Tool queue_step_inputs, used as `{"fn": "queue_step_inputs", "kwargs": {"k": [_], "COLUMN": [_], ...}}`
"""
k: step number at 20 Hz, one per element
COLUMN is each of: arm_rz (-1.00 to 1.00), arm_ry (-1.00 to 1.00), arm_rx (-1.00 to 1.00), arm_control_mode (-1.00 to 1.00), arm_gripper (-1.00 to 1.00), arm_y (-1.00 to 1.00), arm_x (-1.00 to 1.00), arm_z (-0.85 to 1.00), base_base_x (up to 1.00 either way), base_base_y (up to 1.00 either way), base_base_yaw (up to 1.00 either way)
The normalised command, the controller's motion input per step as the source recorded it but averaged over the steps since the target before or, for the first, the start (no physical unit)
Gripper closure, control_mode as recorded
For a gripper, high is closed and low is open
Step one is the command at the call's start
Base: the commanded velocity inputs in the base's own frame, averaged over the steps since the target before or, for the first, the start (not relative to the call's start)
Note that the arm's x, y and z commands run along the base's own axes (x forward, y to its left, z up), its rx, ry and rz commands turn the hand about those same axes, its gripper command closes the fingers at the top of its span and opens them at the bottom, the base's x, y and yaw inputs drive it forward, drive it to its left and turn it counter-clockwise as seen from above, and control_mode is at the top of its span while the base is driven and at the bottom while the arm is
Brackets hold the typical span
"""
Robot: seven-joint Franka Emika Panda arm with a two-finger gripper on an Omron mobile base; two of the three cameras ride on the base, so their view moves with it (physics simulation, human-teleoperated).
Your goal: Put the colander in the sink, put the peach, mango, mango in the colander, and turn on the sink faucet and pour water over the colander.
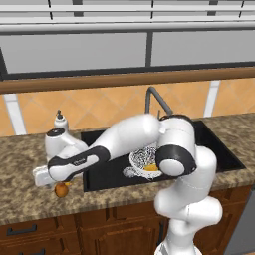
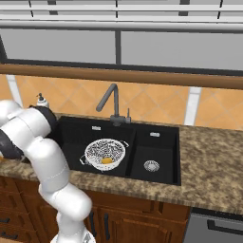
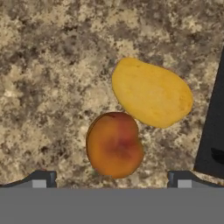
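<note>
My gripper [image 3: 112,179] hangs over the counter [image 3: 48,70] left of the sink [image 2: 156,142], jaws spread wide and holding nothing; only the two dark fingertips [image 3: 41,178] rise at the bottom of the hand view. Between them, and just ahead, lies the peach [image 3: 114,144], close to centred in the gap. Beyond it, offset to the right in the hand view, lies a mango [image 3: 152,92], touching the peach or very nearly so; its long axis runs obliquely, from upper left to lower right of that view. The peach is therefore the nearer fruit, and I judge a straight descent would bring the fingers to either side of it, though the mango's closeness may crowd one finger. The colander [image 2: 105,153] already sits in the left basin, well apart from my hand, with one yellow-orange fruit [image 2: 107,161] in it, seemingly the other mango. From the left base view a fruit [image 1: 62,190] shows beneath the hand, near the counter's front edge.
</note>
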Motion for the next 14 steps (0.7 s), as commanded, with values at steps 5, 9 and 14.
{"fn": "queue_step_inputs", "kwargs": {"k": [5, 9, 14], "arm_rz": [0.0, 0.0, 0.0], "arm_ry": [0.0, 0.0, 0.0], "arm_rx": [0.0, 0.0, 0.0], "arm_control_mode": [-1.0, -1.0, -1.0], "arm_gripper": [-1.0, -1.0, -1.0], "arm_y": [0.04, 0.07, 0.09], "arm_x": [0.14, 0.0, 0.0], "arm_z": [-0.3, -0.26, -0.03], "base_base_x": [0.0, 0.0, 0.0], "base_base_y": [0.0, 0.0, 0.0], "base_base_yaw": [0.0, 0.0, 0.0]}}
